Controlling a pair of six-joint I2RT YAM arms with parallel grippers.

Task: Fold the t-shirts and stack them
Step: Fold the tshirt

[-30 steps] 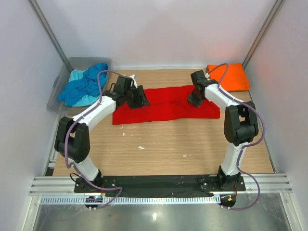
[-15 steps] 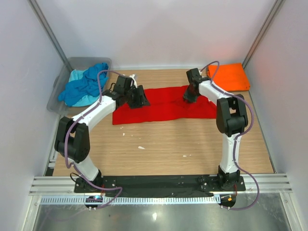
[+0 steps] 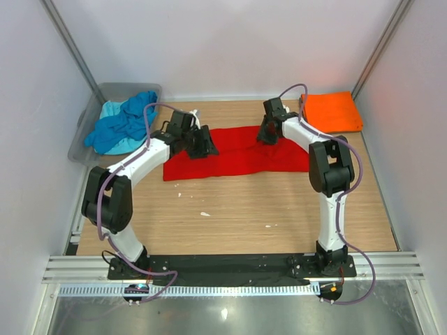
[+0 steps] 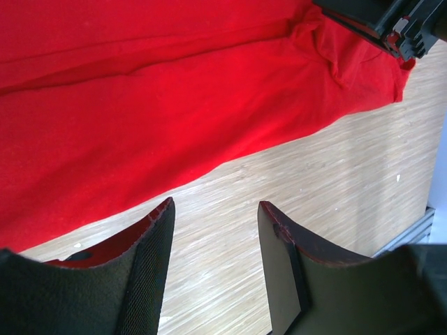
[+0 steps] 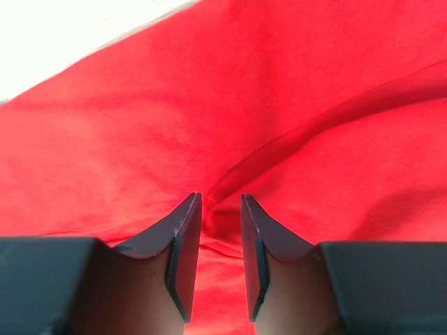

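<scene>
1. Top external view: my two arms reach from the near edge of the table (image 3: 230, 216) toward its far half.
2. Nearest of the cloth is the red t-shirt (image 3: 237, 159). It lies spread out across the table, its long side running left to right, with a few creases in it.
3. My left hand (image 3: 203, 144) hangs over the left part of that shirt. In the left wrist view its fingers (image 4: 150, 272) stand wide apart and hold nothing. Bare wood shows between them, with the shirt's edge just beyond.
4. My right hand (image 3: 267, 134) is over the shirt, in from its far edge, right of the middle. In the right wrist view its fingers (image 5: 183, 258) are drawn close together, and a raised ridge of red cloth runs into the narrow gap, not nipped there as far as I can see.
5. At the far right corner lies the orange t-shirt (image 3: 332, 112), folded flat and apart from the red one.
6. At the far left sits the grey tub (image 3: 82, 143), holding the crumpled blue t-shirt (image 3: 122, 131) with the turquoise t-shirt (image 3: 110, 109) beside it.
</scene>
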